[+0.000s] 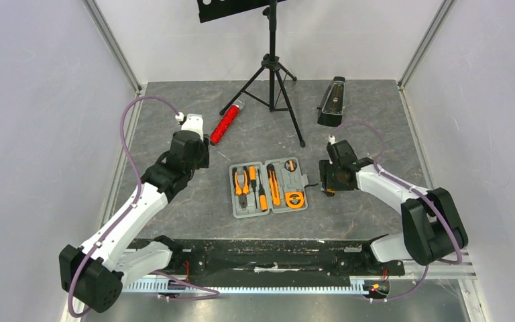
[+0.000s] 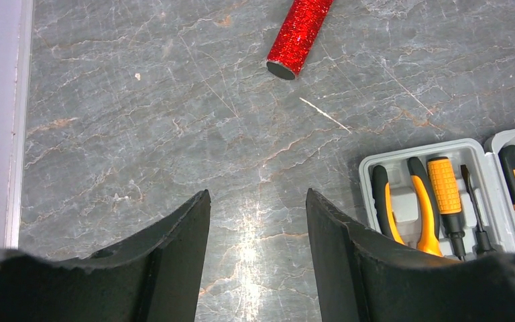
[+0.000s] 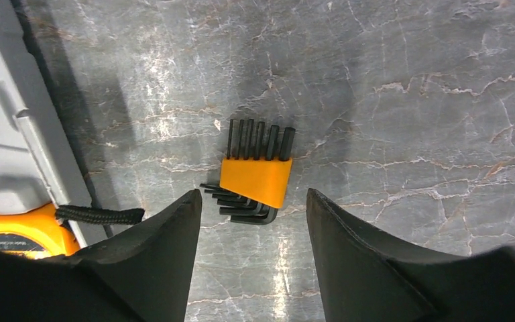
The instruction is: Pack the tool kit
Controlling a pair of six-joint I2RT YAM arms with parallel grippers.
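Note:
The grey tool kit case (image 1: pixel 235 209) lies open at the table's middle, holding orange-and-black pliers (image 1: pixel 242 182), screwdrivers, a knife (image 1: pixel 273 184) and a round tape measure (image 1: pixel 295 198). Just right of the case, my right gripper (image 1: pixel 323 182) is open. Its wrist view shows an orange holder of black hex keys (image 3: pixel 255 180) flat on the table just ahead of the right gripper (image 3: pixel 251 192), touching neither finger. My left gripper (image 1: pixel 200 161) is open over bare table left of the case; the left gripper (image 2: pixel 258 194) holds nothing. The case rim (image 2: pixel 369 164) and pliers (image 2: pixel 409 208) show at its right.
A red glittery cylinder (image 1: pixel 226 123) lies behind the left gripper. A black tripod stand (image 1: pixel 273 87) occupies the back middle, and a black metronome (image 1: pixel 332 100) the back right. White walls close in the table on three sides. The tape measure's strap (image 3: pixel 100 215) hangs over the case edge.

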